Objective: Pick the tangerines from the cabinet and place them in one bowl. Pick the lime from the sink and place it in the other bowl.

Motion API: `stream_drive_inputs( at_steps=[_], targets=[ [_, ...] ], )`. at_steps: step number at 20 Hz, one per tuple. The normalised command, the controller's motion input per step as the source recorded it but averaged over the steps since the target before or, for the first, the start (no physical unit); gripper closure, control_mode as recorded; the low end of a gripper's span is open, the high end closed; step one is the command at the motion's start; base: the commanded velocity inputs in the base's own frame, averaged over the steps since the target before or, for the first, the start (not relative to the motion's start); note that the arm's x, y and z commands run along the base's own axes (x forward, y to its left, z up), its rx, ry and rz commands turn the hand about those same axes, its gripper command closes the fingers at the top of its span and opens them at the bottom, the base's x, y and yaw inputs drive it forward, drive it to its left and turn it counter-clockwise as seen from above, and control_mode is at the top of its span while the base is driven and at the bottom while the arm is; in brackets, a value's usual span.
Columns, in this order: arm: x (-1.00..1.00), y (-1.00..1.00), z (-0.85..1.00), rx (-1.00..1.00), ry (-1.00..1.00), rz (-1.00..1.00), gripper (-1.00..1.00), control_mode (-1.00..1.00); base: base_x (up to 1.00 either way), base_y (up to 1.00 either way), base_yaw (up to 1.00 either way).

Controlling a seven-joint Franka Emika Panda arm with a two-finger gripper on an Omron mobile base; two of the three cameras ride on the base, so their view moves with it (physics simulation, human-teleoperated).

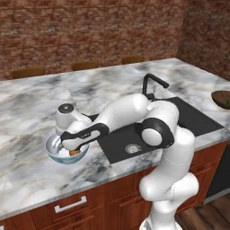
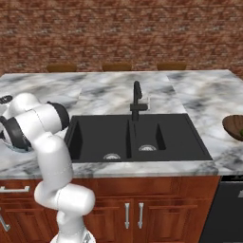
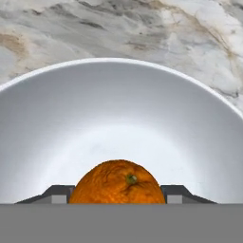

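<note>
My gripper [image 1: 74, 152] reaches down into the pale blue-white bowl [image 1: 55, 155] on the marble counter, left of the sink [image 1: 193, 117]. It is shut on an orange tangerine [image 3: 118, 182], which sits low over the bowl's inner wall [image 3: 118, 109] between the dark fingertips [image 3: 57, 193]. In the left base view the tangerine [image 1: 74, 152] peeks out under the hand. The dark brown bowl [image 2: 234, 126] rests on the counter at the far right, also at the picture's edge [image 1: 222, 98]. The black sink [image 2: 99, 137] has nothing in either basin. The lime is not clearly in view, and the cabinet is below the counter.
A black faucet [image 2: 136, 99] stands behind the sink. Wide marble counter stretches to the brick wall, with chair backs [image 1: 85, 65] along its far edge. Wooden drawers with metal handles [image 1: 69, 204] run below the counter front.
</note>
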Motion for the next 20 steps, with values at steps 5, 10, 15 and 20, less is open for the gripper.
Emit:
stream_drive_inputs(
  at_steps=[5,10,15,20],
  targets=[
    [0.20,0.10,-0.19,-0.02,0.00,0.00,1.00,-1.00,0.00,0.00,0.00],
    [0.19,0.11,-0.07,0.00,0.00,-0.02,-1.00,-1.00,0.00,0.00,0.00],
    [0.21,0.00,0.13,0.03,0.00,-0.06,-1.00,-1.00,0.00,0.00,0.00],
    [0.05,-0.08,0.28,0.03,0.04,-0.12,-1.00,-1.00,0.00,0.00,0.00]
  ],
)
